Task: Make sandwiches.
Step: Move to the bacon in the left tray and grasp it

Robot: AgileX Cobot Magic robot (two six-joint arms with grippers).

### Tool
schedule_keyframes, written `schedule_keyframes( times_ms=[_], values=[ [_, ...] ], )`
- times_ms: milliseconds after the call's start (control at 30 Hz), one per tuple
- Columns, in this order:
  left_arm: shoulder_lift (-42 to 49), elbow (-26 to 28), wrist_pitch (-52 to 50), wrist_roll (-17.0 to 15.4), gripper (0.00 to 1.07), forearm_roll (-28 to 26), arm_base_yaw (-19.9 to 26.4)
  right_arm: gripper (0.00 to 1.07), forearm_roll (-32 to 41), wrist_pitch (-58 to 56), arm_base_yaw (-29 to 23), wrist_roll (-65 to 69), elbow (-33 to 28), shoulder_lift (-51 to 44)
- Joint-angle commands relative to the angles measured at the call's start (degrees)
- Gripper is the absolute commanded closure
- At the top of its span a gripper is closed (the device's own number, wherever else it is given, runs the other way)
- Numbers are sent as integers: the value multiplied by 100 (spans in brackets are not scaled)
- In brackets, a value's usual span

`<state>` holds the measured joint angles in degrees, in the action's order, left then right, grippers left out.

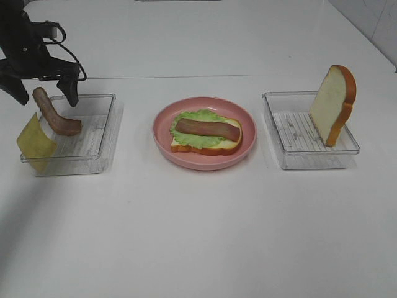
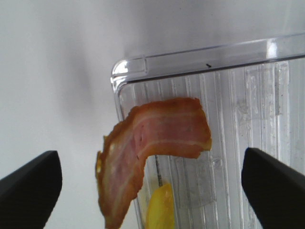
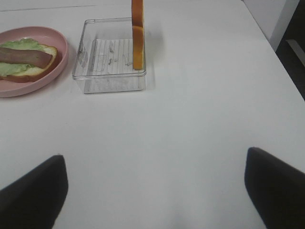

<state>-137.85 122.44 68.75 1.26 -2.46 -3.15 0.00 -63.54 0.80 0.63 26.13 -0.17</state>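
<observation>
Likely a lab: white table [image 1: 198,236], toy food [image 1: 205,130], clear trays [image 1: 298,162].

White tabletop [image 1: 198,236]; pink plate [image 1: 162,133]. Lettuce [image 1: 197,115] green, bacon strip [image 1: 208,128] brown. Bread slice [image 1: 329,102] white with orange-brown crust. The other bacon strip [image 2: 152,138] is streaked pink and tan (edges perhaps darker). Cheese square [image 1: 34,143] yellow; fingers [image 2: 28,186] black.

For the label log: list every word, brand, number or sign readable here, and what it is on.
None readable: left tray, right tray, pink plate and sandwich carry no lettering.
A tiny dark speck on the left tray's rim is too small to tell.
</observation>
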Motion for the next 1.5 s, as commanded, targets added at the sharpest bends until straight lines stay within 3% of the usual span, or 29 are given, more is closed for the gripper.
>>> schedule_keyframes(
  times_ms=[33, 67, 133, 200, 700, 733, 767, 800, 833, 867, 900, 933, 967, 1500],
  values=[
    [-23, -34, -40, -40, 21, 17, -11, 14, -52, 57, 17, -17, -17, -195],
    [-23, -34, -40, -40, 21, 17, -11, 14, -52, 57, 17, -17, -17, -195],
    [-23, -34, -74, -166, 39, 17, -11, 14, -52, 57, 17, -17, -17, -195],
    [-23, -34, -80, -178, 42, 17, -11, 14, -52, 57, 17, -17, -17, -195],
    [-23, -34, 0, -195, 46, 17, -11, 14, -52, 57, 17, -17, -17, -195],
    [-23, -34, 0, -195, 50, 17, -11, 14, -52, 57, 17, -17, -17, -195],
    [-23, -34, 6, -195, 61, 17, -11, 14, -52, 57, 17, -17, -17, -195],
    [-23, -34, 6, -195, 61, 17, -11, 14, -52, 57, 17, -17, -17, -195],
    [-23, -34, 6, -195, 69, 17, -11, 14, -52, 57, 17, -17, -17, -195],
    [-23, -34, 6, -212, 84, 17, -11, 14, -52, 57, 17, -17, -17, -195],
    [-23, -34, 6, -212, 84, 17, -11, 14, -52, 57, 17, -17, -17, -195],
    [-23, -34, 6, -229, 91, 17, -11, 14, -52, 57, 17, -17, -17, -195],
    [-23, -34, 6, -309, 107, 17, -11, 14, -52, 57, 17, -17, -17, -195],
    [395, -34, 304, -309, 107, 17, -40, 14, -52, 57, 17, -17, -17, -195]
  ],
)
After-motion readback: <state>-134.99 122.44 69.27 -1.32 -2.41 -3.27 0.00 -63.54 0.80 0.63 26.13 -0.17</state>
